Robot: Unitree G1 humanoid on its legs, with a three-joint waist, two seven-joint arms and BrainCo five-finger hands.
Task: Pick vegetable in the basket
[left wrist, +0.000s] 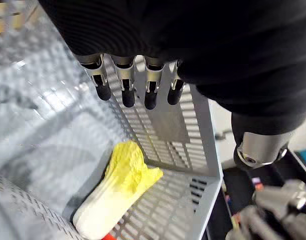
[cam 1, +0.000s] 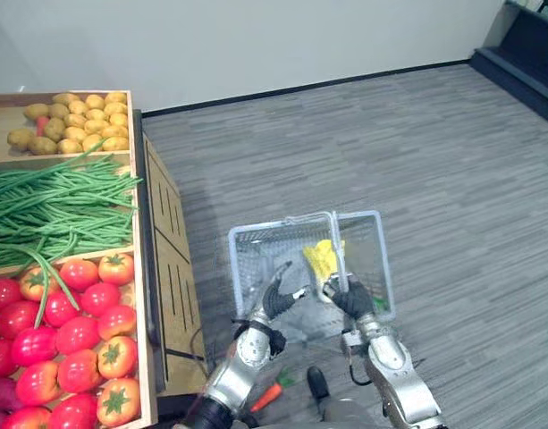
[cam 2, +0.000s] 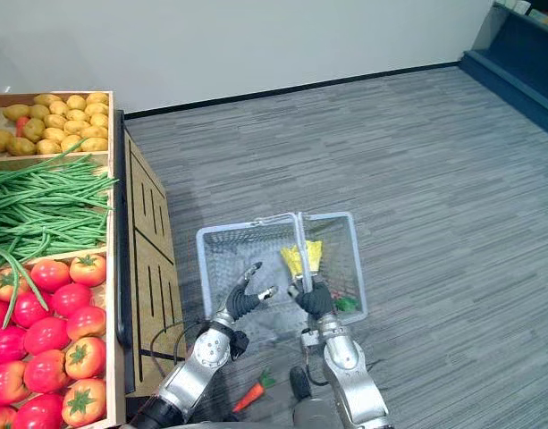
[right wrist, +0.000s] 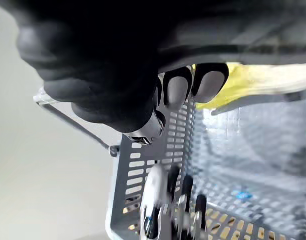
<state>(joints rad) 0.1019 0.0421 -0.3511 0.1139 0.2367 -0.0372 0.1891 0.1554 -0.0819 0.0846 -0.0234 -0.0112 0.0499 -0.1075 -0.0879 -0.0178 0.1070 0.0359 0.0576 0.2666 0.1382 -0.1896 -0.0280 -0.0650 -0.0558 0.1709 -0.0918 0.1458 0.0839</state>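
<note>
A grey mesh basket [cam 1: 247, 236] hangs just above the carpet in front of me. A yellow-leafed cabbage [cam 1: 323, 259] lies inside it, white stalk and yellow leaves against the mesh floor [left wrist: 120, 192]. My right hand [cam 1: 352, 299] is curled round the basket's upright handle [cam 1: 338, 246] at the near rim. My left hand [cam 1: 278, 299] hovers over the basket's near left part with straight fingers [left wrist: 125, 92], holding nothing. A bit of green [cam 2: 345, 304] shows in the basket's right corner.
A wooden produce stand [cam 1: 171, 268] is at my left with potatoes [cam 1: 77, 121], green beans [cam 1: 50, 210] and tomatoes [cam 1: 77, 335]. A carrot [cam 1: 266, 395] lies on the carpet near the stand's foot. Open grey carpet [cam 1: 452, 179] stretches to the right and ahead.
</note>
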